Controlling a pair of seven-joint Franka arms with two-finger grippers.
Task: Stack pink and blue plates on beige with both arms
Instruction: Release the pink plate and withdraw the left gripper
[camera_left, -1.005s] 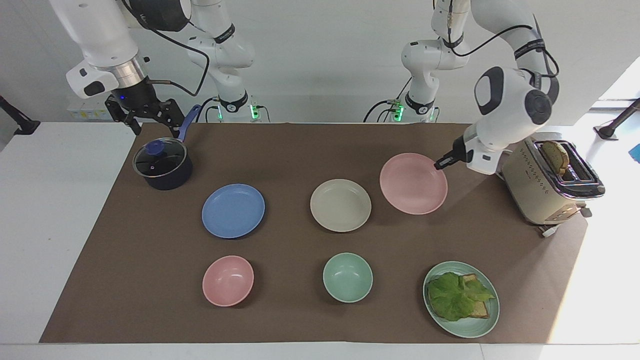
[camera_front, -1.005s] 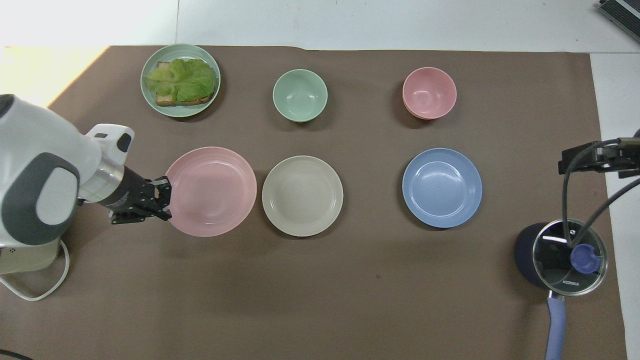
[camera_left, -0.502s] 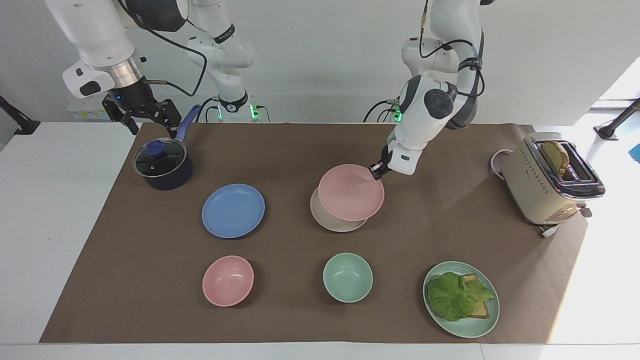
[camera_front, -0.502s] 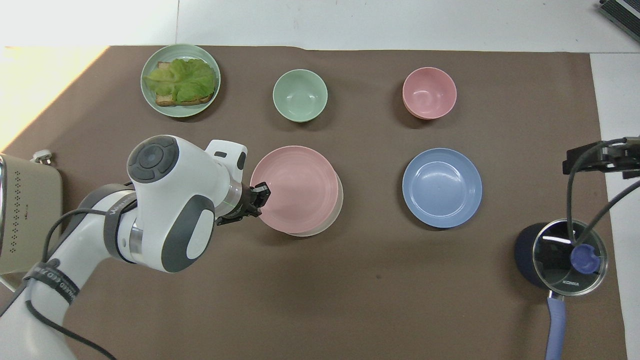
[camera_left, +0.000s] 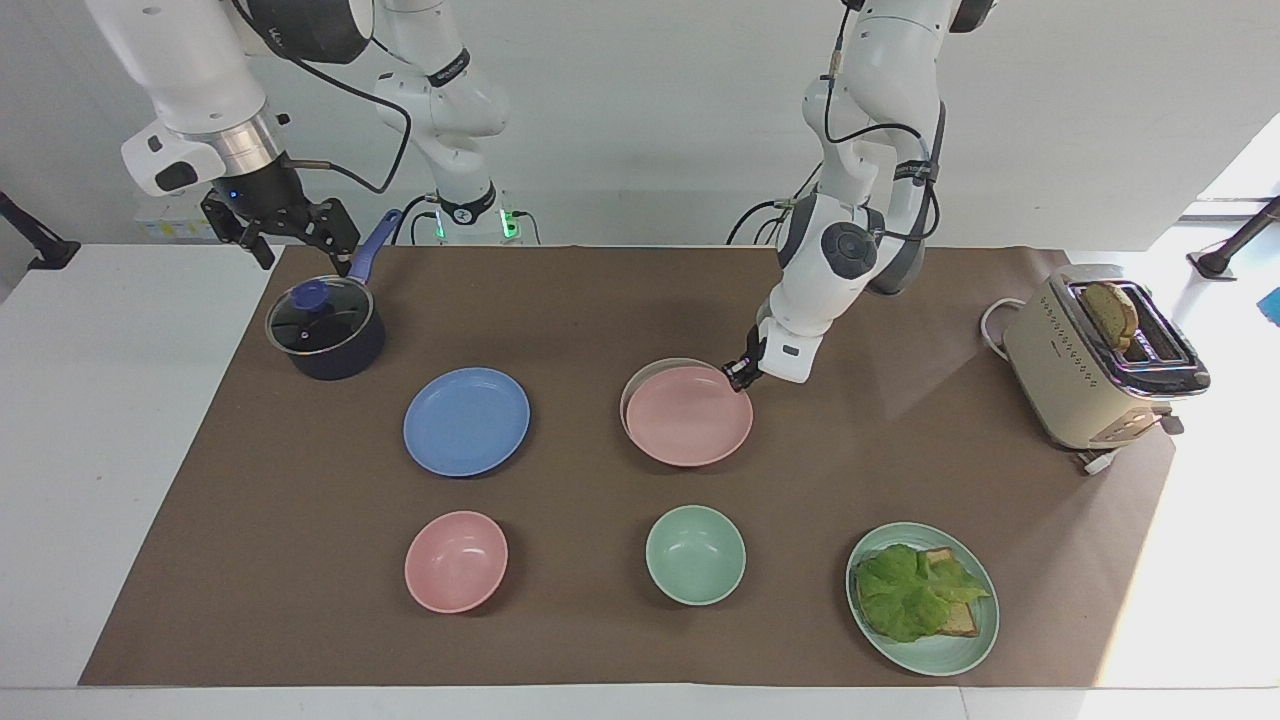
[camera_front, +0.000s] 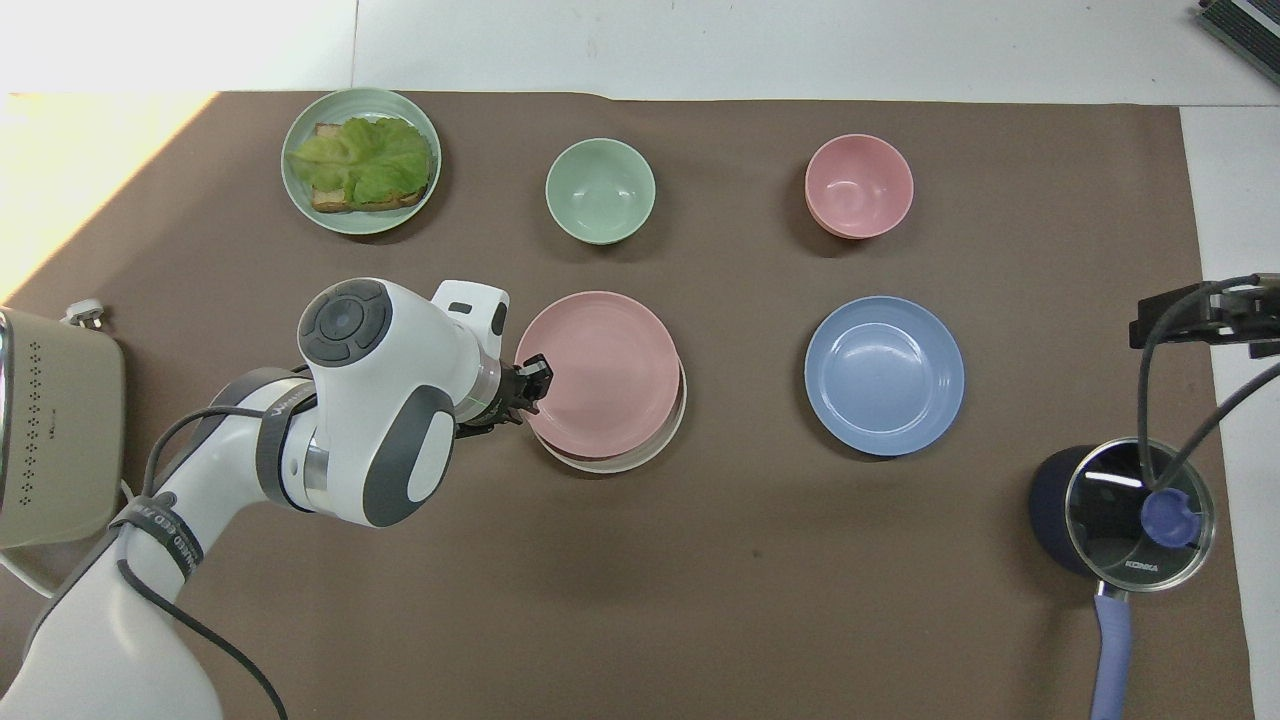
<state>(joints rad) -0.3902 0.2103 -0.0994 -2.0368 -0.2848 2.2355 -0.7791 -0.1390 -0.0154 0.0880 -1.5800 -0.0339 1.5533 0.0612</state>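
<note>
While the right arm waits with its right gripper hanging spread wide over the dark blue saucepan with a glass lid at its own end of the desk, the left arm reaches down to the middle of the brown mat. Its black left gripper sits at the rim of the round, shallow, pale pink plate, on the edge nearer the left arm; whether it grips that rim or has let go I cannot tell. That pink plate lies on the round cream-beige plate, a little off centre, so only a crescent of beige rim shows on the side nearer the robots. Beside the pair, toward the right arm's end, the round medium blue plate lies flat on the mat, well apart from both grippers. Farther from the robots stand a small pink bowl, a mint-green bowl and a mint-green plate carrying lettuce on toast. A cream toaster stands at the left arm's end
</note>
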